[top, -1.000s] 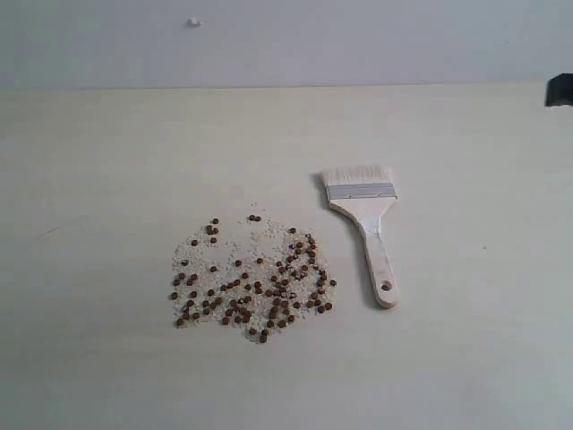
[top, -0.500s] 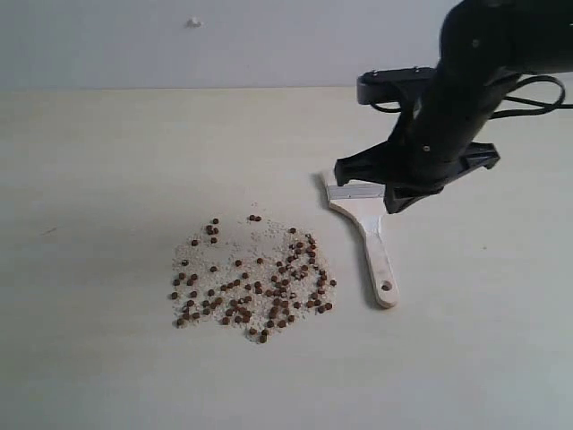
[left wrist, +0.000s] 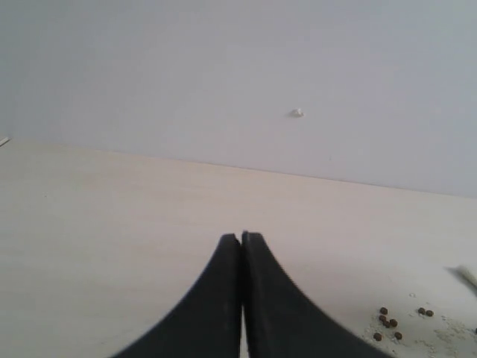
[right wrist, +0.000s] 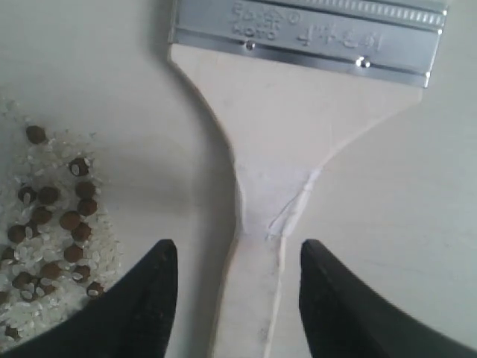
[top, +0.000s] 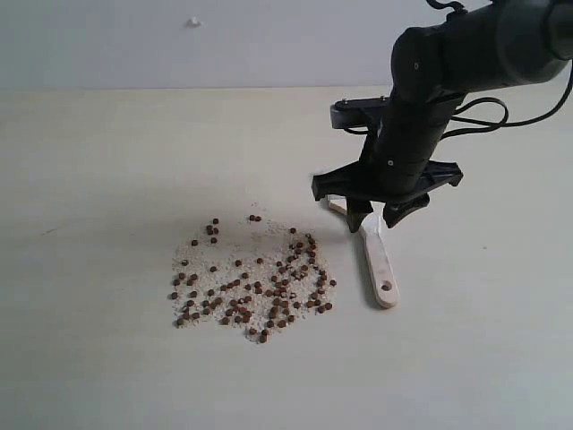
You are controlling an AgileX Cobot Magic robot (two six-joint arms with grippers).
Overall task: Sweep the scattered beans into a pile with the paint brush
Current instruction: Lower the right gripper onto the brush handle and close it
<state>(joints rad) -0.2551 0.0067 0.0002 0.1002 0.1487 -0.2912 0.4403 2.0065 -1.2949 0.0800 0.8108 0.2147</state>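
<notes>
There is one big pale desk (top: 107, 143). One black arm (top: 466, 54) reaches over it, and one right pincer (top: 374, 219) hangs at its end, pointing down.

The right pincer is about half open. It pinches nothing. Its two fingers (right wrist: 153, 298) stand one on each side of the thin neck of the brush handle, with a gap on both sides.

There is one brush (top: 380, 264). It lies flat on the desk, right under the right pincer. Its long line runs from the far side of the desk to the near side. The wide end with its metal band (right wrist: 305, 33) points far, ahead of the fingers. The handle end with one hole (top: 386, 288) points near and sticks out past the pincer.

There is one left pincer (left wrist: 242, 239). It is pressed together and empty. A few beans lie on the desk ahead of it.

The beans (top: 260, 287) are dozens, too many to count well. They are spread in one loose patch to the left of the right pincer, close beside its left finger and not touching the brush.

Small white crumbs (top: 260, 237) lie mixed in with them.
</notes>
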